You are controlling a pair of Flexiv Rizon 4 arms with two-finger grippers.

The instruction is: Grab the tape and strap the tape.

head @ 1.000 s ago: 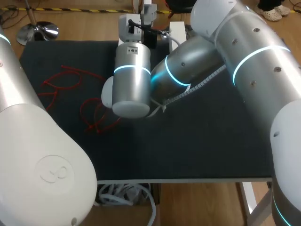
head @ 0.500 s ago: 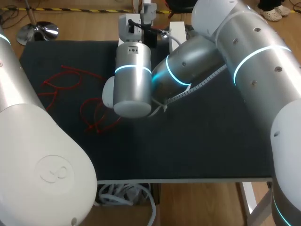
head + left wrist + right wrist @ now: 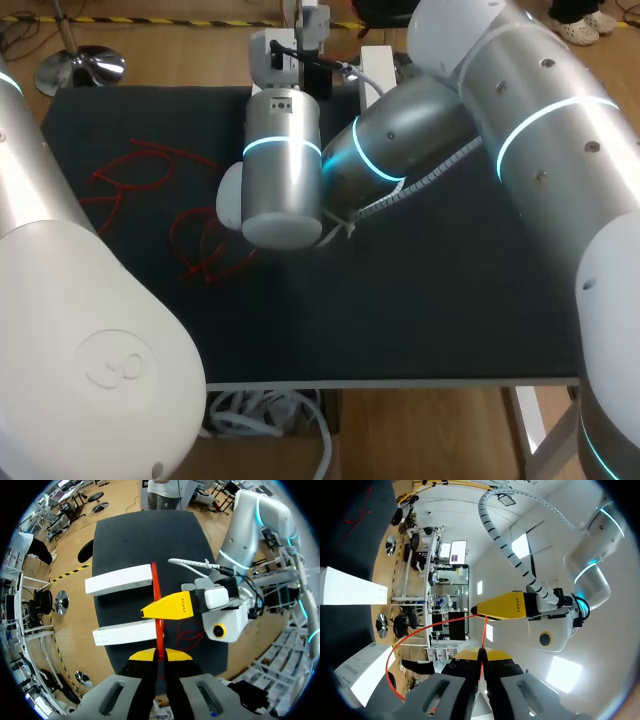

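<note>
left gripper (image 3: 160,654): yellow tips pinched narrow on the red tape (image 3: 155,587), both sides touching it. right gripper (image 3: 481,654): same, tips closed tight on the same tape. the two sit nose to nose. in each wrist view the other arm's yellow finger is just ahead of its own tips, w/ a short straight run of tape between them.

the tape is up in the air, not on the table (image 3: 450,300). from the left wrist view it runs on past the right gripper, along the ends of the two white boxes (image 3: 119,579) near the far edge. in the right wrist view the rest of it bows out in a wide loop beside the fingers.

step in hand, as i read it: tape is grabbed, strapping is under way.

to do it well:
- hold both pinches firm, since a thin strap prob slips if either eases
- keep the short span taut but don't yank
- move one arm at a time, slow. the tips are v close, so collision is the main risk
- watch the loop for twist or a snag on the boxes

loose red tapes (image 3: 150,175) lie on the mat's left side, well apart. the head view leaves both tips out of frame, so trust the wrist views.
</note>
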